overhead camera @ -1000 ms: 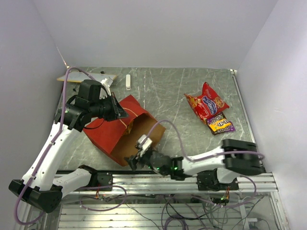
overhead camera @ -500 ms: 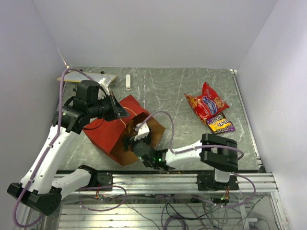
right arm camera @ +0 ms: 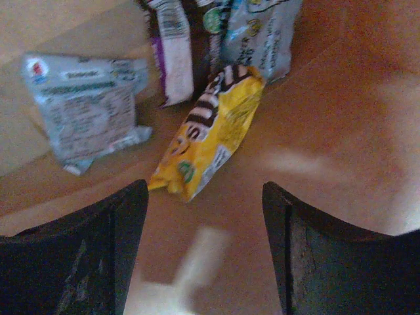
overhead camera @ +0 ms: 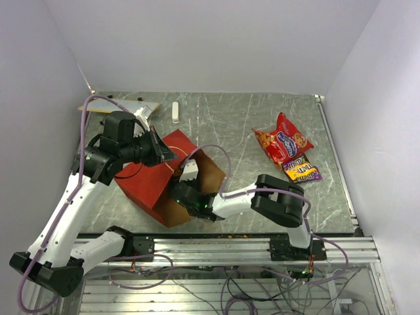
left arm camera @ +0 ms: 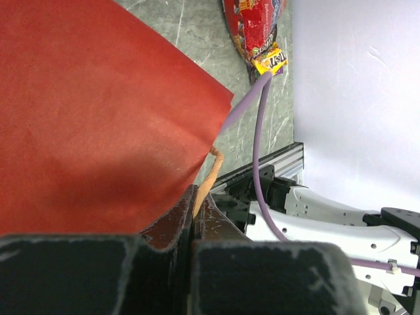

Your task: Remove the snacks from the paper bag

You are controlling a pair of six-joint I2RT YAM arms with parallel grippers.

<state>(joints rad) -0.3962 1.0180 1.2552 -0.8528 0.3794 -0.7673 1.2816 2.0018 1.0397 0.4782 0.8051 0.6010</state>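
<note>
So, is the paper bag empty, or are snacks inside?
Not empty. The right wrist view, inside the paper bag, shows a yellow packet, a silver packet and others on its brown paper.

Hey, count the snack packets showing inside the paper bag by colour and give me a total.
Yellow packet: 1
Silver: 2, the left silver packet and the back silver packet
Purple-and-white packet: 1
Total in the paper bag: 4 plainly seen; a dark shape between the back ones is too blurred to count.

Your white arms [overhead camera: 65,203] carry black joint housings [overhead camera: 121,128], purple cables [left arm camera: 256,151], and a right gripper [right arm camera: 203,210] with black fingers [right arm camera: 72,256].
</note>
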